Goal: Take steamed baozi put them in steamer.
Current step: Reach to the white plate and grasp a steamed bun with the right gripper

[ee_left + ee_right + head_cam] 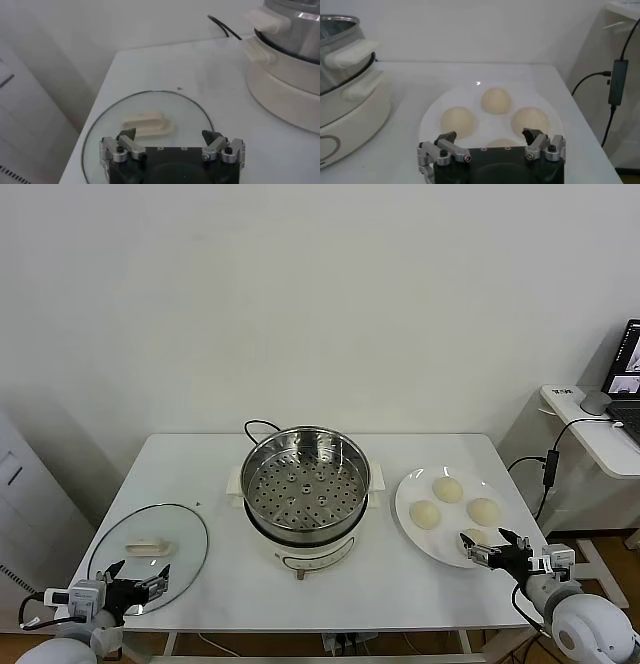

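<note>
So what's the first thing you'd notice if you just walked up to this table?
The shiny steamer in the middle of the table, its holey basket empty. To its right, a white plate holds four pale baozi, with the open right gripper at the plate's near edge. On the left lies a glass lid, with the open left gripper at its near rim.

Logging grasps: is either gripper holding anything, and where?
Nothing held. Left gripper is open over the lid; right gripper is open by the baozi.

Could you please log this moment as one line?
baozi: four on plate | steamer: empty | left tool, right tool: open
</note>
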You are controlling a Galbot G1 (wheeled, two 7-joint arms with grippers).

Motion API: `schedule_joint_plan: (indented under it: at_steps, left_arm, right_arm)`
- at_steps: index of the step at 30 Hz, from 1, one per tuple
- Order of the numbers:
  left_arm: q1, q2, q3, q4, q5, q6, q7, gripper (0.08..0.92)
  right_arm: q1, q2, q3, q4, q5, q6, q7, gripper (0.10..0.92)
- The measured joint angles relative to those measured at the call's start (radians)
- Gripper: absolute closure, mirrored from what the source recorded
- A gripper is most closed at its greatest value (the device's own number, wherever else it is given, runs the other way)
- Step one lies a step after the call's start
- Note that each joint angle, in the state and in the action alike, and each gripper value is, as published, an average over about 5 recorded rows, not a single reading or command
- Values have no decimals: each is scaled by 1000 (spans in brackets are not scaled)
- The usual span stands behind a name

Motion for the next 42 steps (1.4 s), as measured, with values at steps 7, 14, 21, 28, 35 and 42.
schedule_joint_plan:
  at_steps: [7,14,21,28,35,42]
  left_arm:
    - [3,0,1,-6,0,0,0,177]
    - [1,3,1,-11,-1,1,0,177]
    - [-3,3,8,-11,0,4,1,177]
    - [-5,5,10,-3,1,4,2,177]
    - [-11,6,12,7,0,4,3,177]
    - [-19,3,16,13,-1,6,3,177]
  right_arm:
    - [50,-25,-1,-54,-174,33,-65,203]
    - [190,-67,-57,-163,-501,119,-162,203]
    - [370,-103,-141,-288,-769,219,-325,203]
    - [609,-120,-295,-438,-908,323,-550,203]
    - [931,-108,-556,-602,-956,429,-788,203]
    - [1247,-64,-853,-758,-955,497,-1009,203]
